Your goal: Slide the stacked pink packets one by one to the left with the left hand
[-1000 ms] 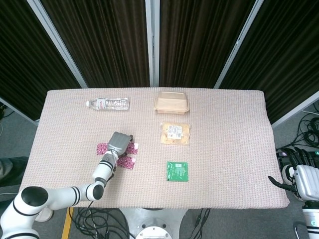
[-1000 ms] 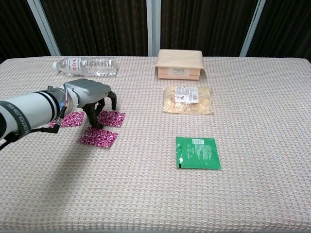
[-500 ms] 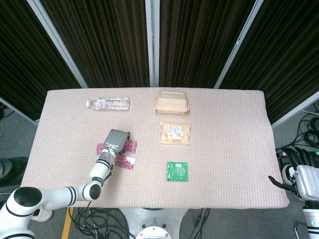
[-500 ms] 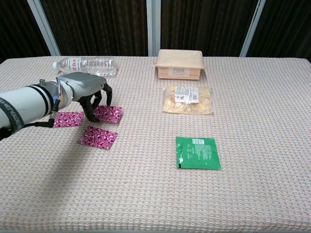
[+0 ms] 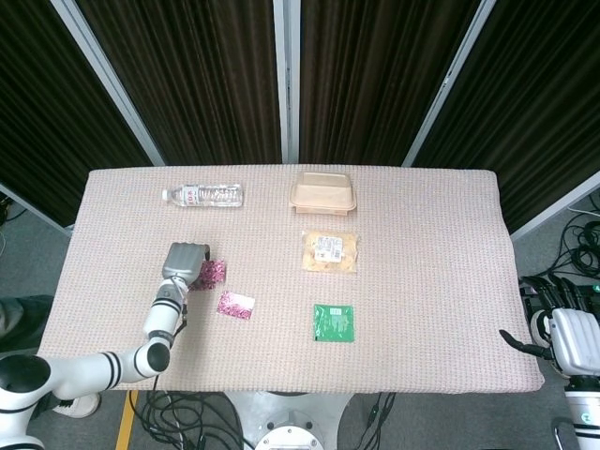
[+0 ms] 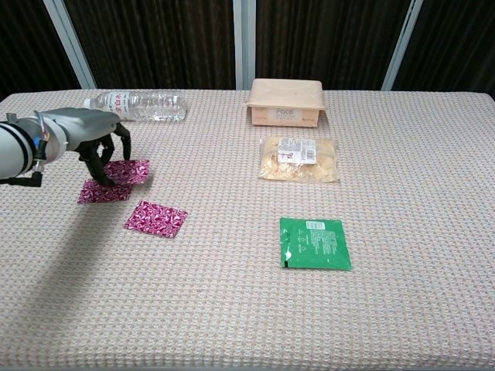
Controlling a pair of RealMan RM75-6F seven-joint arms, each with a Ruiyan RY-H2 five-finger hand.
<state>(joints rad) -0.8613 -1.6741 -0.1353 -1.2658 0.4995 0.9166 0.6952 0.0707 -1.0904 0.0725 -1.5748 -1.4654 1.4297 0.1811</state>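
Moved left: left robot hand (image 6: 97,143) carried pink packet (image 6: 128,171), fingers holding it just above surface, overlapping second packet (image 6: 102,192) | third packet (image 6: 156,218) apart on surface (image 6: 402,232) | right robot hand (image 5: 562,328) spread, off-surface

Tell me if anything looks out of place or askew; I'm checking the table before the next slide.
Nothing looks spilled or damaged. The pink packets under the left hand overlap unevenly, and a third pink packet lies apart, skewed to the table edge. The water bottle lies on its side.
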